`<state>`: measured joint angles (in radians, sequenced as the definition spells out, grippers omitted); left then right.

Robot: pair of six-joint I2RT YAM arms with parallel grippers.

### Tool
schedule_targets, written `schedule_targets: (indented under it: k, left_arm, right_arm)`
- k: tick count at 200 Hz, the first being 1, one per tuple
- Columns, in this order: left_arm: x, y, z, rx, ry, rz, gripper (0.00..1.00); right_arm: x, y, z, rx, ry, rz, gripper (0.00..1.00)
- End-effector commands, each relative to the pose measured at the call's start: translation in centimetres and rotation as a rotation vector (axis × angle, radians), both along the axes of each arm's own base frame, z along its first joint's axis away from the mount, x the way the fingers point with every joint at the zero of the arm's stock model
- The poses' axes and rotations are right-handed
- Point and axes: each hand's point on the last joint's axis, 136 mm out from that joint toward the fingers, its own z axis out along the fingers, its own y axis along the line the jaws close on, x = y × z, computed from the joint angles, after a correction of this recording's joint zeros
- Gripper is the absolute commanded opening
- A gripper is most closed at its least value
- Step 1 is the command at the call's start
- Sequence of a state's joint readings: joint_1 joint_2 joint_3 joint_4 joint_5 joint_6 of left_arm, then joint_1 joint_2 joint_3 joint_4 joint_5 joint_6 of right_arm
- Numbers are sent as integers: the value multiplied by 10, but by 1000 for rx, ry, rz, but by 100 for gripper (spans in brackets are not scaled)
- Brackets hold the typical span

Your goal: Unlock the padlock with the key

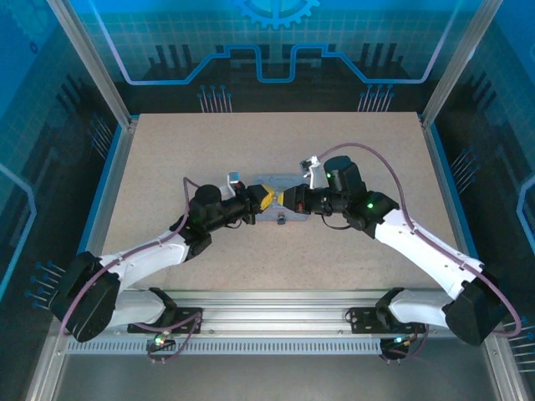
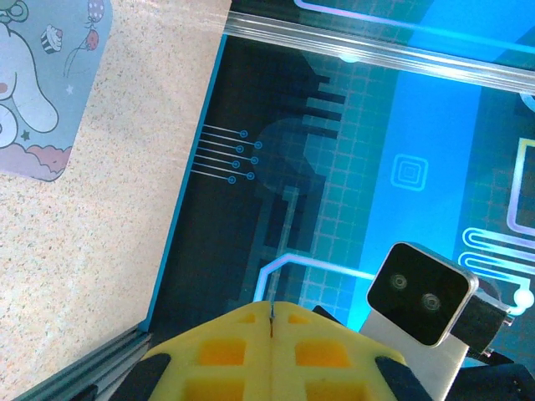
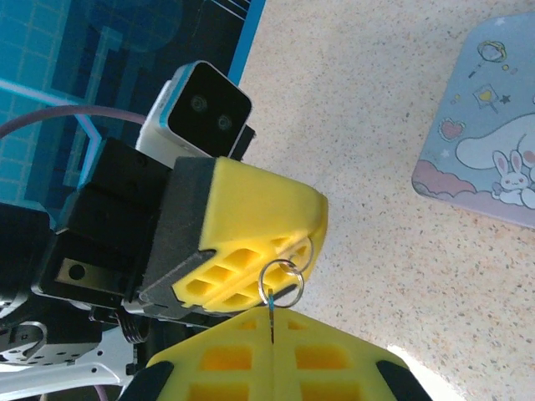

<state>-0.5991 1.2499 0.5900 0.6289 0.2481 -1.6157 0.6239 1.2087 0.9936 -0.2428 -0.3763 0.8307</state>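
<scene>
A speckled beige table (image 1: pixel 167 167) sits inside a blue-lit enclosure, and the two arms meet over its middle. In the right wrist view the key (image 3: pixel 272 313) is a thin dark sliver standing out of the seam between the right gripper (image 3: pixel 272 334) and its yellow fingers, which are pressed together on it. The key's long axis runs along that seam, straight up the frame. Its outer end carries a wire ring (image 3: pixel 281 281) and points away from the right gripper toward the left one. The ring lies against the yellow tip of the left gripper (image 3: pixel 267 242), just across from it.

In the left wrist view the left gripper (image 2: pixel 272 322) has its fingers together. A fine dark line rises from their seam, and what it is cannot be told.

From above, the padlock (image 1: pixel 282 219) is a tiny dark speck with a bluish glint. It lies just below the meeting fingertips at the near edge of the pale blue tin (image 1: pixel 280 182) and is too small to show which way it points. The left gripper (image 1: pixel 266 199) and right gripper (image 1: pixel 292 200) face each other tip to tip above the tin, whose cartoon lid (image 3: pixel 493 159) lies flat on the table
</scene>
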Motion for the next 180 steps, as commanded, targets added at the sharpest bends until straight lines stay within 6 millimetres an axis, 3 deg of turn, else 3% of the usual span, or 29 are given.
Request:
schedule_targets:
  k: [1, 20, 57, 65, 95, 119, 148, 180]
  left_arm:
    - [-1, 5, 0, 55, -30, 11, 0]
    - [-1, 8, 2, 135, -50, 3, 0]
    - [-2, 16, 15, 364, -129, -30, 0]
    - [-2, 17, 19, 416, -153, -45, 0]
    - [4, 16, 41, 557, -276, -88, 0]
    - [10, 10, 66, 607, -390, -112, 0]
    - [12, -3, 102, 643, -559, -143, 0]
    - [12, -15, 127, 619, -667, -151, 0]
  right_arm:
    - [-9, -3, 3, -3, -24, 9, 12]
    - [-11, -14, -5, -40, -25, -25, 33]
    - [-13, -43, -16, -91, -42, -103, 42]
    - [-15, -50, -29, -115, -29, -117, 43]
    - [-10, -62, -28, -106, -85, -155, 51]
    - [0, -63, -13, -57, -174, -184, 57]
    - [11, -60, 24, 48, -320, -200, 65]
    - [19, -46, 60, 199, -342, -130, 66]
